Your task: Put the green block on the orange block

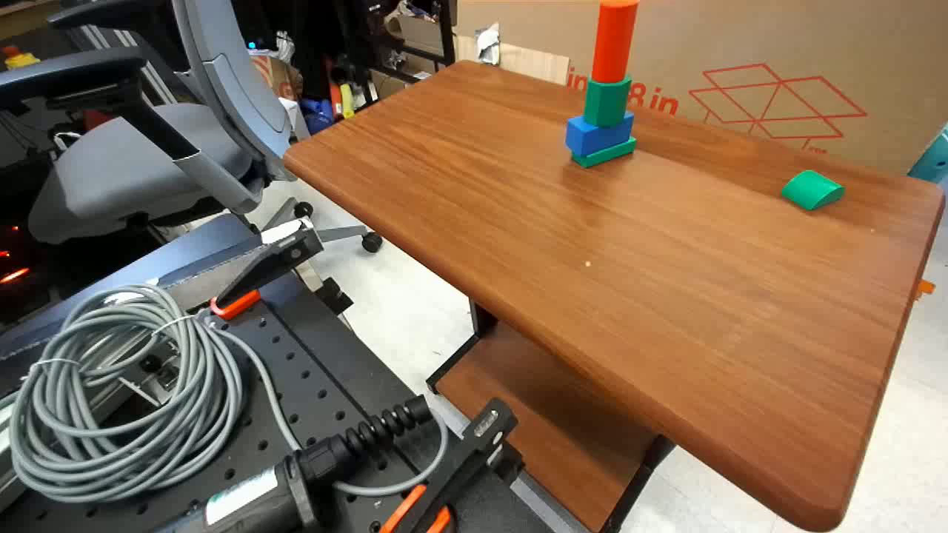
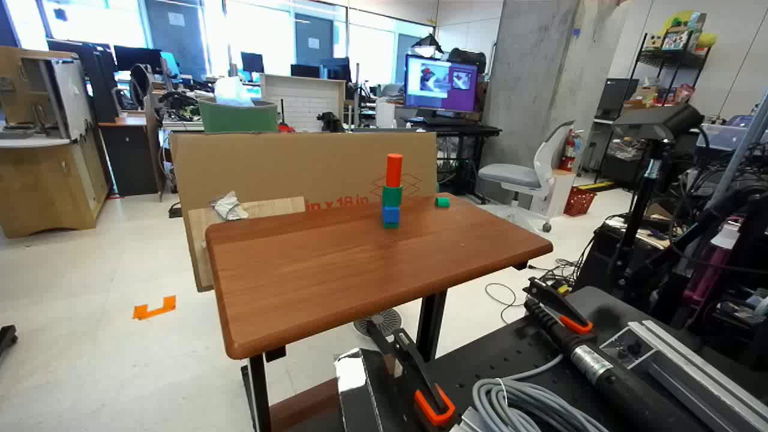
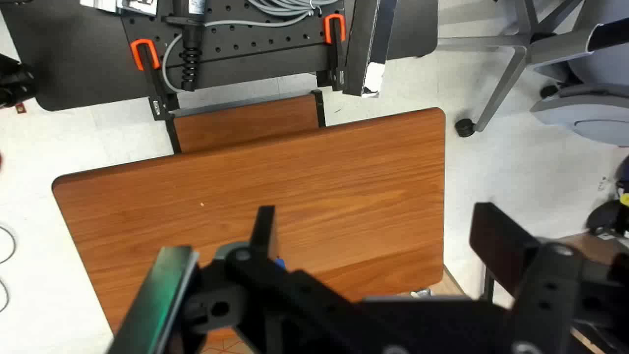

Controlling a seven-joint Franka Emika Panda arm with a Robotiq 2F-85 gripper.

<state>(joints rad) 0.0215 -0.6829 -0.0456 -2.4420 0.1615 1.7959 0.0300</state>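
Observation:
The green block [image 1: 813, 189] is low with a rounded top and lies alone on the table; it also shows in an exterior view [image 2: 442, 202]. The orange block [image 1: 614, 41] is a tall upright cylinder, also in an exterior view [image 2: 393, 170]. It stands on a green piece [image 1: 606, 102], over a blue block [image 1: 598, 135] and a flat green piece [image 1: 603, 154]. My gripper [image 3: 376, 211] shows only in the wrist view, open, with nothing between its fingers, high above the table. There a blue sliver [image 3: 280, 263] shows beside one finger; the green and orange blocks are hidden.
The brown table [image 1: 666, 296] has rounded corners. A cardboard sheet [image 1: 740, 44] stands behind its far edge, close to the stack. A black perforated bench [image 1: 311, 333] with coiled cable [image 1: 126, 392] and clamps is at the near side. A grey chair [image 1: 141, 148] stands beside the table.

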